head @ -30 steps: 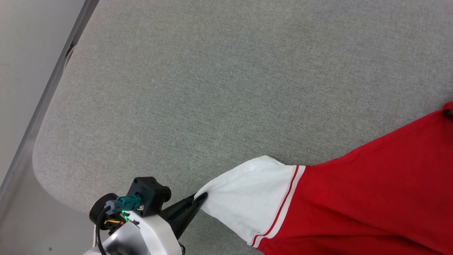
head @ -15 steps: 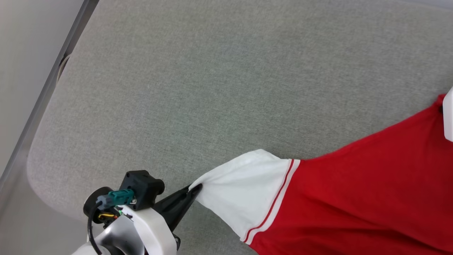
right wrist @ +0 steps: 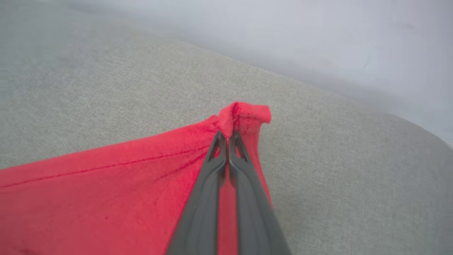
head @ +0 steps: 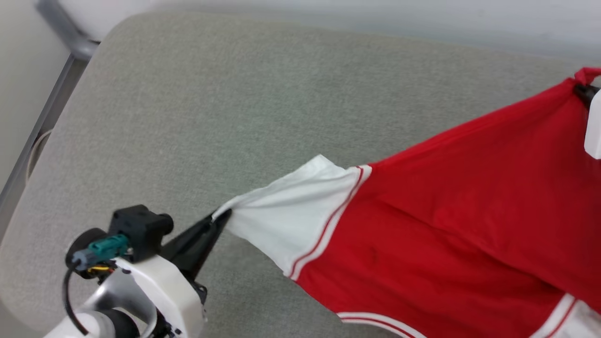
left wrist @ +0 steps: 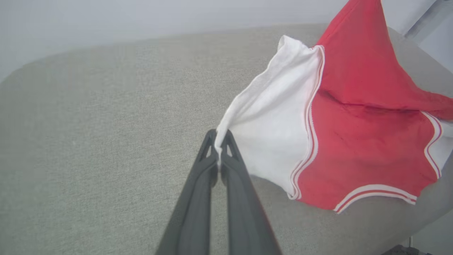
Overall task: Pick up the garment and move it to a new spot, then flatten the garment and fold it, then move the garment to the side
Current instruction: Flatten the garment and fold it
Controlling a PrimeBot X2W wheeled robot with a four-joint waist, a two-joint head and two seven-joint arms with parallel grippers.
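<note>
Garment (head: 446, 211) clamped at two points. Left gripper (left wrist: 220, 136): jaws together on the cuff edge of the white sleeve (left wrist: 272, 124), with a thin fold of cloth pinched between the tips. Right gripper (right wrist: 226, 136): jaws together on a red edge fold (right wrist: 244, 115), and a small nub of cloth pokes past the tips. Which part of the shirt that fold is, cannot tell.

Left pinch sits over the near-left part of the counter (head: 235, 94). Right pinch is toward the counter's far edge, on the right. Cloth runs taut between the two as a straight red top edge, and the sleeve is drawn to a point. Both pinch points look raised off the counter. The body sags below them, with the striped trim (head: 328, 225) at the sleeve seam and the striped neckline (left wrist: 375, 189) hanging low over the counter's near side. Whether the neckline touches the counter, cannot tell.

Progress, as a judgement:
- Pick-up is done, with a two-point hold.
- The carry or spread-out step is under way.
- Garment is not laid flat and shows no folds.
- Flattening, folding and the move to the side are all left.

Writing: none readable. No brand tag, no label and no print shows on the visible side. The green connector (head: 105, 246) on the left wrist carries no legible marks.
</note>
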